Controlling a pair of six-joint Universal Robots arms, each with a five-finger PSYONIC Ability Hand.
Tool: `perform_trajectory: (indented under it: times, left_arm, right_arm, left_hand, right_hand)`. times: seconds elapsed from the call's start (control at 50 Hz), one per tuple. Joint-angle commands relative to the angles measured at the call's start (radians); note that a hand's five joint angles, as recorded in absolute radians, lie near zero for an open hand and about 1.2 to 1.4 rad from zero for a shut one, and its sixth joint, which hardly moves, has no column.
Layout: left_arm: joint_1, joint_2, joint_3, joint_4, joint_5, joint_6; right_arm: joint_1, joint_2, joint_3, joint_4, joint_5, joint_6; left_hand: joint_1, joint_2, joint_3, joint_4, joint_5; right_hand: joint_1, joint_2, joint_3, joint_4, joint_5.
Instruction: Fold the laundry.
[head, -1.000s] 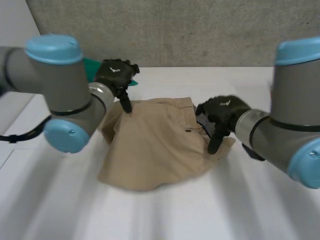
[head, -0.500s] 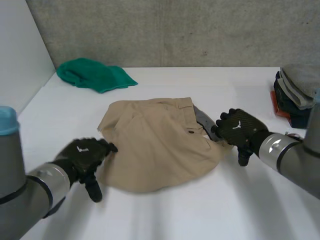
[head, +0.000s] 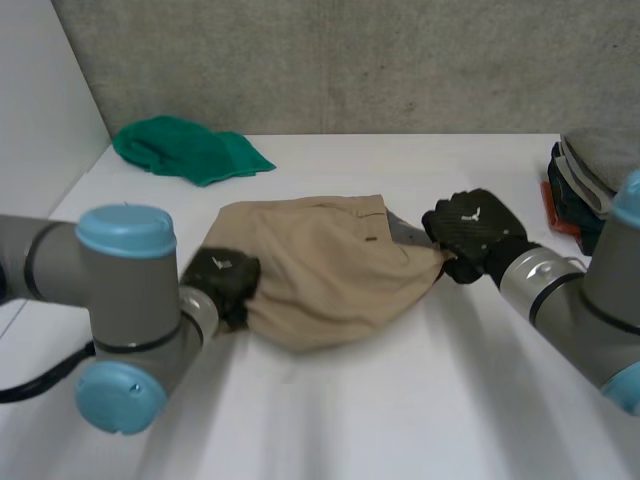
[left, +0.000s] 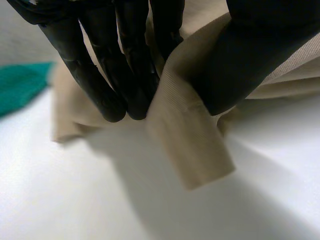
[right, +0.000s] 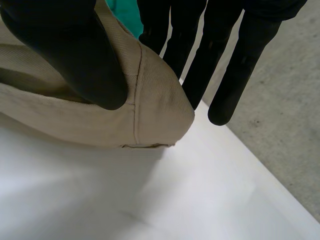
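You have the tan garment (head: 330, 275) bunched on the white desk (head: 400, 400), stretched between your two hands. Your left hand (head: 224, 284) sits at the edge nearest its own arm. In the left wrist view its fingers (left: 102, 80) and thumb are clamped on a fold of the tan cloth, with a loose flap hanging just past the fingertips and the desk bare beneath it. Your right hand (head: 468, 235) is at the opposite end. There the thumb presses a seamed corner of the garment against the fingers (right: 200, 65), so that corner is grasped too. A green cloth (head: 190, 150) lies well beyond the left fingers, by the wall. A stack of folded clothes (head: 590, 185) sits on the outer side of the right hand, apart from it.
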Motion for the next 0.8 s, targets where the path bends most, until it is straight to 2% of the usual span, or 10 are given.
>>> perform_trajectory:
  times: [0.02, 0.16, 0.24, 0.3, 0.38, 0.46, 0.62, 0.7, 0.76, 0.8]
  left_arm:
    - [0.045, 0.228, 0.039, 0.007, -0.035, 0.017]
    - [0.082, 0.573, 0.146, -0.002, 0.043, 0.003]
    - [0.097, 0.681, 0.282, -0.047, 0.049, -0.012]
    - [0.113, 0.667, 0.387, -0.079, 0.048, -0.018]
    - [0.165, 0.531, 0.587, -0.171, 0.037, -0.036]
    - [0.198, 0.372, 0.710, -0.208, 0.042, -0.053]
    - [0.186, 0.006, 0.864, -0.170, 0.114, -0.052]
    - [0.182, -0.246, 0.980, -0.122, 0.137, -0.046]
    - [0.183, -0.372, 1.059, -0.107, 0.114, -0.040]
    - [0.191, -0.472, 1.146, -0.093, 0.082, -0.044]
  right_arm:
    - [0.001, -0.093, -0.096, 0.160, 0.010, 0.020]
    - [-0.002, -0.188, -0.320, 0.306, 0.014, 0.123]
    - [-0.007, -0.225, -0.476, 0.338, 0.016, 0.228]
    - [-0.010, -0.216, -0.569, 0.334, 0.025, 0.282]
    - [-0.017, -0.120, -0.737, 0.332, 0.074, 0.339]
    - [0.013, -0.008, -0.845, 0.337, 0.138, 0.327]
    - [0.075, 0.215, -0.890, 0.351, 0.252, 0.267]
    - [0.119, 0.362, -0.906, 0.294, 0.342, 0.233]
    - [0.125, 0.437, -0.926, 0.223, 0.410, 0.204]
    - [0.128, 0.511, -0.940, 0.113, 0.477, 0.166]
  left_hand:
    - [0.250, 0.202, 0.216, 0.206, 0.238]
    - [0.250, 0.202, 0.216, 0.206, 0.238]
    - [0.250, 0.202, 0.216, 0.206, 0.238]
    - [0.250, 0.202, 0.216, 0.206, 0.238]
    - [0.250, 0.202, 0.216, 0.206, 0.238]
    - [0.250, 0.202, 0.216, 0.206, 0.238]
    - [0.250, 0.202, 0.216, 0.206, 0.238]
    - [0.250, 0.202, 0.216, 0.206, 0.238]
    - [0.250, 0.202, 0.216, 0.206, 0.238]
    - [0.250, 0.202, 0.216, 0.206, 0.238]
  right_hand:
    - [0.275, 0.229, 0.234, 0.204, 0.254]
    - [0.275, 0.229, 0.234, 0.204, 0.254]
    - [0.275, 0.229, 0.234, 0.204, 0.254]
    - [0.275, 0.229, 0.234, 0.204, 0.254]
    - [0.275, 0.229, 0.234, 0.204, 0.254]
    - [0.275, 0.229, 0.234, 0.204, 0.254]
    - [0.275, 0.229, 0.234, 0.204, 0.254]
    - [0.275, 0.229, 0.234, 0.204, 0.254]
    - [0.275, 0.229, 0.234, 0.204, 0.254]
    - [0.275, 0.229, 0.234, 0.204, 0.254]
